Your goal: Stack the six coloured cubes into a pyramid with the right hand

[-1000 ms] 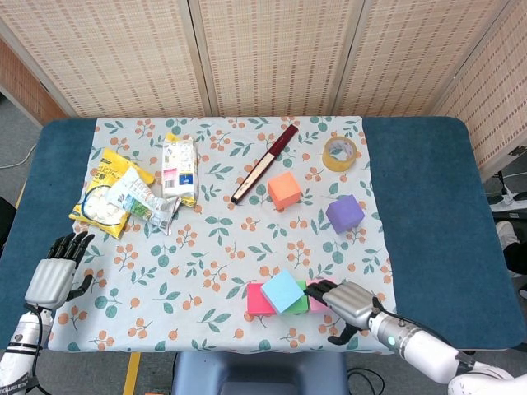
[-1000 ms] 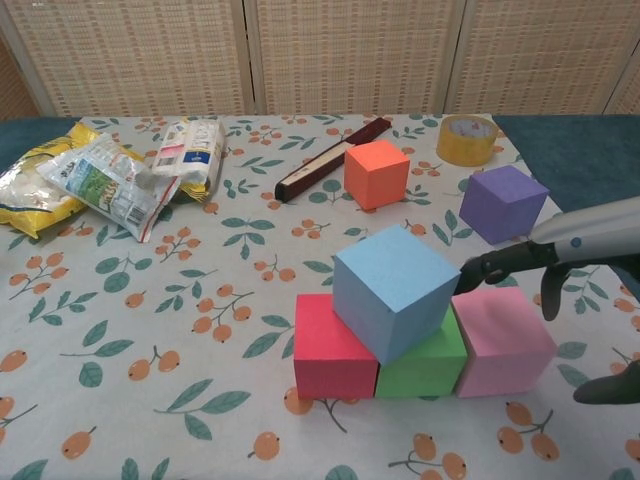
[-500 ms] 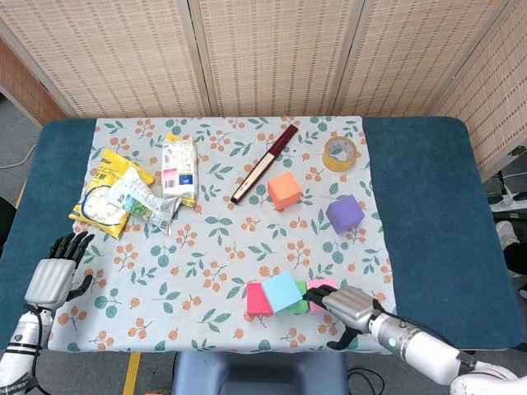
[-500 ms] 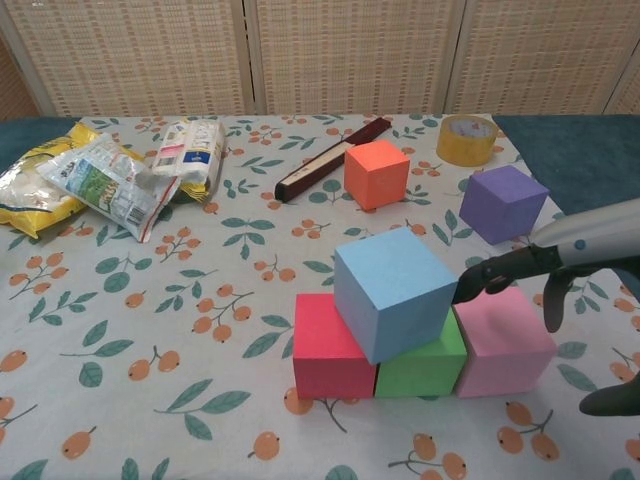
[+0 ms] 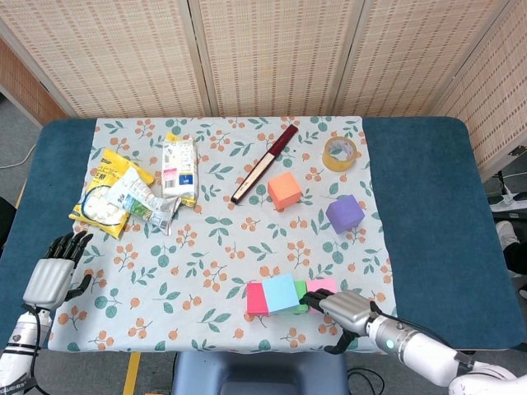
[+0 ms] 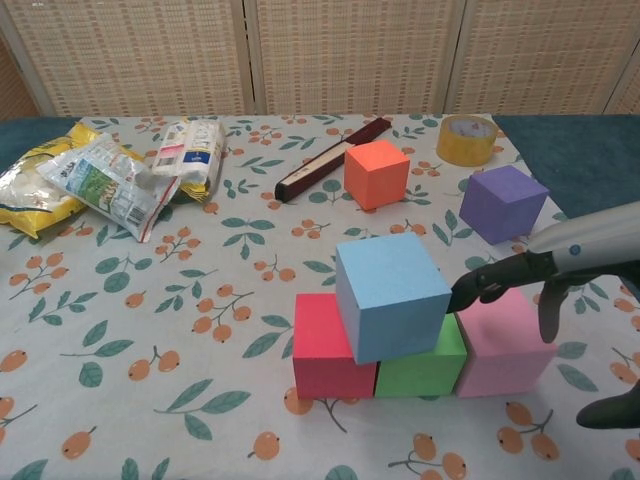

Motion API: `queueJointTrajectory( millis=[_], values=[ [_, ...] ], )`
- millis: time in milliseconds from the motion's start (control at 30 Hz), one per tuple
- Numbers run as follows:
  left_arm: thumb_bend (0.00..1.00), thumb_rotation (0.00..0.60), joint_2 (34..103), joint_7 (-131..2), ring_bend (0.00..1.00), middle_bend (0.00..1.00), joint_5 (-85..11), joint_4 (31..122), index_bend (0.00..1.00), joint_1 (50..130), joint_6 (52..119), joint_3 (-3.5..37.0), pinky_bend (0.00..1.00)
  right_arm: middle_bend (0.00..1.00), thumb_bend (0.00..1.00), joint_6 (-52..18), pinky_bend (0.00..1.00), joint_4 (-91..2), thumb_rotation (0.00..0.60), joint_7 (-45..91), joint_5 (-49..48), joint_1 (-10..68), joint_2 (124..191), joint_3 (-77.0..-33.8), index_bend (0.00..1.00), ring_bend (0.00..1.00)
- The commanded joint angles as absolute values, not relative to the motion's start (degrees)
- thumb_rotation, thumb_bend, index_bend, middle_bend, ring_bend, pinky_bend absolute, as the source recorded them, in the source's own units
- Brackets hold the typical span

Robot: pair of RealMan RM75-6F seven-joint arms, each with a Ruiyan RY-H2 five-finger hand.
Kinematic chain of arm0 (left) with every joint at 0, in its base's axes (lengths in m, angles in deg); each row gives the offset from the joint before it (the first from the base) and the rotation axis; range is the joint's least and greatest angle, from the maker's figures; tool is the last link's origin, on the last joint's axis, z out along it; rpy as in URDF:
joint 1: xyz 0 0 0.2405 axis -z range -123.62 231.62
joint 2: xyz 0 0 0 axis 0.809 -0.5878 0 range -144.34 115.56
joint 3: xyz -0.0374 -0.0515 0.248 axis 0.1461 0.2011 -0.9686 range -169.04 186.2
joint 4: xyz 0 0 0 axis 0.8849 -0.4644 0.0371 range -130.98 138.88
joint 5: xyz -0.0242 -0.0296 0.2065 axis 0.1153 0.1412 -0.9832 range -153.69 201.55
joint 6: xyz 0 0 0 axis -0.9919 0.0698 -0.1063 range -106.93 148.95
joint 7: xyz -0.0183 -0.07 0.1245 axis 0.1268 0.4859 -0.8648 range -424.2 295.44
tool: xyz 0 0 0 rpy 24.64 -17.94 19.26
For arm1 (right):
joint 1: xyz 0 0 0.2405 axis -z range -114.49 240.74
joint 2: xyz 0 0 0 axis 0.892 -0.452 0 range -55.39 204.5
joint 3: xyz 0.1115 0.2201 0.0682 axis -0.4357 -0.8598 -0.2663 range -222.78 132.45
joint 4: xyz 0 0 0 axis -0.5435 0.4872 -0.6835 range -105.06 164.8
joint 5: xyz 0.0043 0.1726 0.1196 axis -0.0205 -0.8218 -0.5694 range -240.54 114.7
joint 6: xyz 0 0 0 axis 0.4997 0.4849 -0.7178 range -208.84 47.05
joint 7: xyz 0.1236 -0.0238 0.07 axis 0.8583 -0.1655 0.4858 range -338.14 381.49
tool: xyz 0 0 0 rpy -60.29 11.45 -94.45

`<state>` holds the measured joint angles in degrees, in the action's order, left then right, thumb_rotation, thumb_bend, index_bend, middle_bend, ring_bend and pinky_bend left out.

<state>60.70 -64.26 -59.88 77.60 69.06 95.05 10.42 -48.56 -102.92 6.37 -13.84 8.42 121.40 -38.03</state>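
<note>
Three cubes stand in a row near the table's front edge: red [image 6: 323, 358] [image 5: 255, 299], green [image 6: 427, 367] and pink [image 6: 505, 348] [image 5: 324, 285]. A light blue cube [image 6: 390, 296] [image 5: 282, 293] sits on top, across the red and green ones, almost square to them. My right hand [image 6: 545, 285] [image 5: 346, 306] hovers over the pink cube with its fingers stretched out, one fingertip [image 6: 462, 295] at the blue cube's right side, holding nothing. An orange cube [image 6: 376, 173] [image 5: 284, 190] and a purple cube [image 6: 503, 203] [image 5: 344, 213] stand apart further back. My left hand [image 5: 51, 277] rests open at the left edge.
Snack bags [image 5: 123, 193] [image 6: 105, 180] and a white packet [image 5: 179, 169] lie at the back left. A dark folded fan [image 5: 265, 162] [image 6: 332, 158] lies behind the orange cube. A tape roll [image 5: 340, 153] [image 6: 467, 139] sits at the back right.
The blue cube has turned from a skewed, tilted pose to sit nearly flat and square on the red and green cubes. My right hand has shifted slightly left, following it.
</note>
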Motion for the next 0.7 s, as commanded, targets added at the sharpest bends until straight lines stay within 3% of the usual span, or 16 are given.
queueJointTrajectory(
  millis=[33,700],
  values=[
    [0.41,0.600,60.6,-64.1,0.01,0.05,-59.9,77.6,0.00,69.0,95.1,10.4,0.10,0.03,0.19,-48.6,0.26,-103.0,0.528,6.5,-13.9,8.2,121.6,-37.9,0.08,0.00],
    [0.41,0.600,60.3,-64.3,0.01,0.05,-60.0,78.0,0.00,68.8,95.5,10.4,0.10,0.03,0.19,-46.9,0.26,-103.3,0.526,6.2,-13.7,7.4,121.1,-35.7,0.09,0.00]
  ],
)
